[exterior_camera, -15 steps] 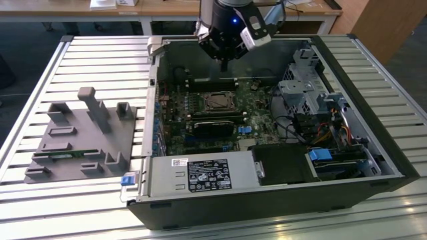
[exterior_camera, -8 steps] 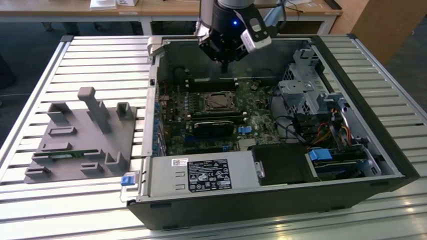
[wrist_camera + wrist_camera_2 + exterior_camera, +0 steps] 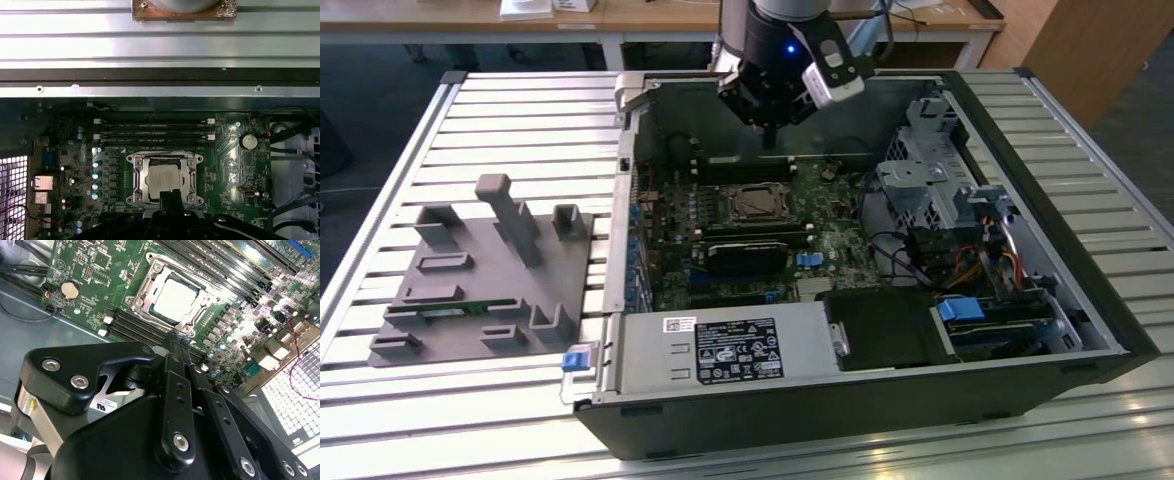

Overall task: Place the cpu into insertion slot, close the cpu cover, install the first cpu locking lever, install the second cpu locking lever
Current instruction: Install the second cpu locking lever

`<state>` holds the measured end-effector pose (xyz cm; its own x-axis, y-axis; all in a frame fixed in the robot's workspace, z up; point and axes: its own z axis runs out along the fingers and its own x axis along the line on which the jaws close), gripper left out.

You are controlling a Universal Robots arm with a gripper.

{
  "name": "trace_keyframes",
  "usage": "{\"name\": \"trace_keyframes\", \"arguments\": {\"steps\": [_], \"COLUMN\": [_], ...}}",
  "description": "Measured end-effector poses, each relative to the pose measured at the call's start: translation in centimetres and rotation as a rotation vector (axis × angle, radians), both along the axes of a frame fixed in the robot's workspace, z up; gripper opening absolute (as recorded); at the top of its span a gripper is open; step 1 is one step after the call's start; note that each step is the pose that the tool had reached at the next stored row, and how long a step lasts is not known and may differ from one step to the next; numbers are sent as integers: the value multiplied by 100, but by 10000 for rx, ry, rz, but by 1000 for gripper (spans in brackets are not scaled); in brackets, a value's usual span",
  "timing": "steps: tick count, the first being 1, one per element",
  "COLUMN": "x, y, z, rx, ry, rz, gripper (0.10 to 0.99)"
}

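Here hand (image 3: 771, 135) above cpu (image 3: 162, 181), cpu cover (image 3: 163, 161) down.

No text, number or brand is legible except an 'RU' mark. A white-and-black printed label (image 3: 735, 351) sits on the power supply housing (image 3: 720, 350) at the near side of the computer case (image 3: 1067, 300); its print cannot be read. A small white sticker (image 3: 106, 404) on the gripper body bears the 'RU' mark.
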<state>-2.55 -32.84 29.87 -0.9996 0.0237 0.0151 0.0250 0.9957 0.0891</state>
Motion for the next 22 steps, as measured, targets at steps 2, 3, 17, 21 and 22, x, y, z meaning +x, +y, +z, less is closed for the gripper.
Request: {"name": "trace_keyframes", "arguments": {"steps": [2,3,17,21,22], "x": [0,0,0,0,0], "y": [-12,-17,-72,-101,-111], "z": [-3,-5,10,-22,-30], "rx": [1,1,6,3,3], "ry": [0,-1,-2,2,2], "rz": [0,0,0,0,0], "gripper": [110,110,110,110,110]}}
